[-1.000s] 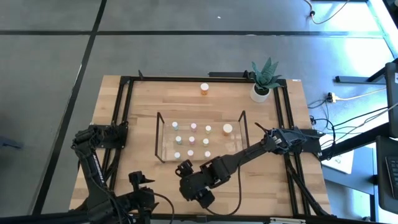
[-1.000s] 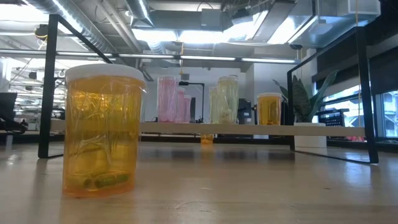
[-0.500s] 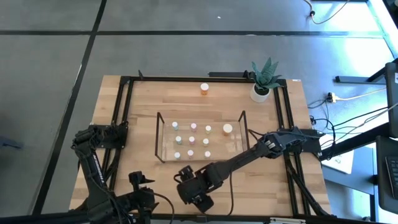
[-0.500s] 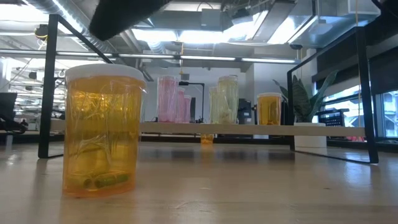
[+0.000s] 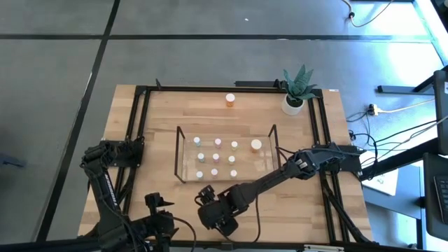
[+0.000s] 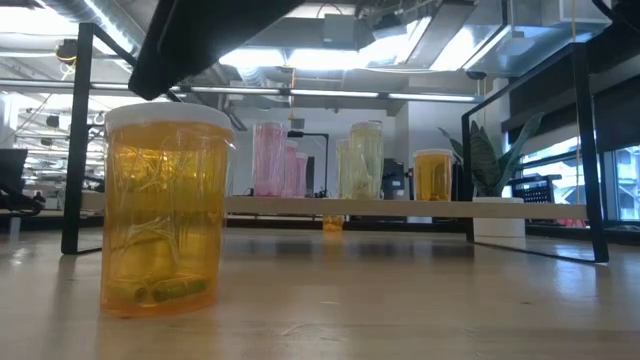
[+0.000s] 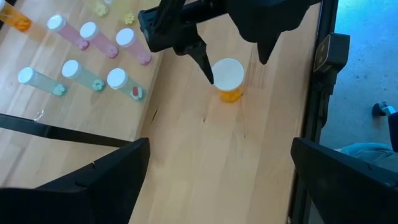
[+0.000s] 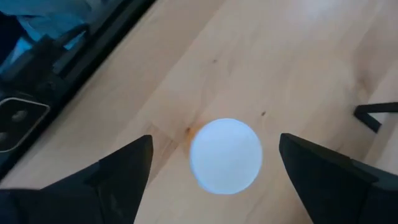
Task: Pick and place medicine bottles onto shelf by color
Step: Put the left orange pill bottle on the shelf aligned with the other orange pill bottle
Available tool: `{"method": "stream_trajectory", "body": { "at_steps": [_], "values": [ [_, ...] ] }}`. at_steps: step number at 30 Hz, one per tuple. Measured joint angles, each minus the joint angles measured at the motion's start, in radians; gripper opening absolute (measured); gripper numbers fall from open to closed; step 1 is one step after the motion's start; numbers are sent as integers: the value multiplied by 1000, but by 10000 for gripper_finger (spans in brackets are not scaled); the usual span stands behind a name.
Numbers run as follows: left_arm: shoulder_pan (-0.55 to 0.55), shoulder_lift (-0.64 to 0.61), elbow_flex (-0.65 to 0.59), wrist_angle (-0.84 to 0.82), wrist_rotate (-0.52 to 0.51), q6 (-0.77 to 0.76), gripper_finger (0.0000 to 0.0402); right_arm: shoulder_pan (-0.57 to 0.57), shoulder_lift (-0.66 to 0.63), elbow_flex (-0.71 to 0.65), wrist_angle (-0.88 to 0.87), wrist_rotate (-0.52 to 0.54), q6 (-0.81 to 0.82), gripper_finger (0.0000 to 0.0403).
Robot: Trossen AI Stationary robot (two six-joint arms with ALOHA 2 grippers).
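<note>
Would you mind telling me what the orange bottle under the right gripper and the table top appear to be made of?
Orange bottle: likely translucent amber plastic, glossy, since its contents show through the wall; its cap looks like matte white plastic. Table top: light wood, with visible grain and plank seams, smooth finish; solid or veneer cannot be told.
</note>
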Motion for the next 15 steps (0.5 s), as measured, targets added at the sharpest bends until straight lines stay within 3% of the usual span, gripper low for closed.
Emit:
{"method": "stream_trajectory", "body": {
  "at_steps": [15],
  "values": [
    [0, 0, 0, 0, 0, 0, 384, -23, 50, 0, 3, -30, 2, 351]
  ]
}}
